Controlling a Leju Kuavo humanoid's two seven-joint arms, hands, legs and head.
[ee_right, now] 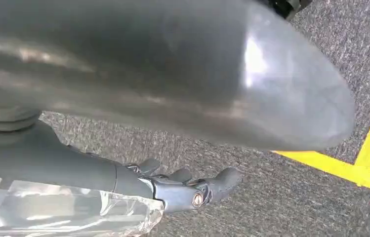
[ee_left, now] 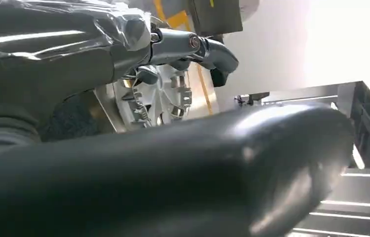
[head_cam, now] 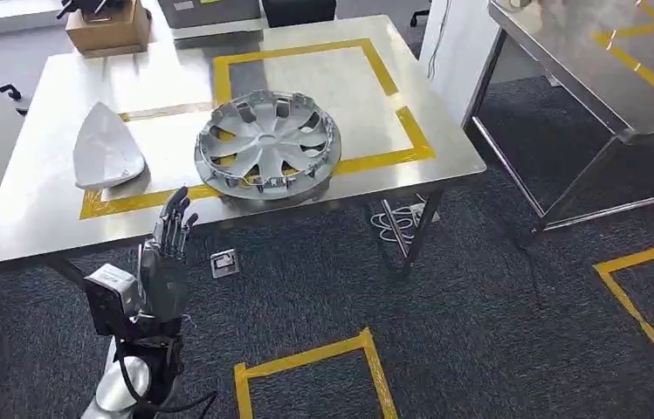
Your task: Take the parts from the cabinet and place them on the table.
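Observation:
A silver wheel cover (head_cam: 268, 145) lies flat on the steel table (head_cam: 44, 105), overlapping the near line of a yellow tape frame. To its left rests a pale grey wedge-shaped part (head_cam: 106, 148). My left hand (head_cam: 164, 257) is raised in front of the table's near edge, below both parts, its fingers spread and holding nothing. The left wrist view looks past that hand's fingers (ee_left: 207, 52) at the wheel cover (ee_left: 160, 96). My right hand (ee_right: 183, 190) hangs over grey carpet with its fingers loosely extended and nothing in them.
A second steel table (head_cam: 585, 78) with yellow tape stands at the right, with an aisle of dark carpet between. A cardboard box (head_cam: 109, 30) sits beyond the table's far left corner. Yellow tape marks (head_cam: 306, 362) and a small floor socket (head_cam: 223, 262) lie on the carpet.

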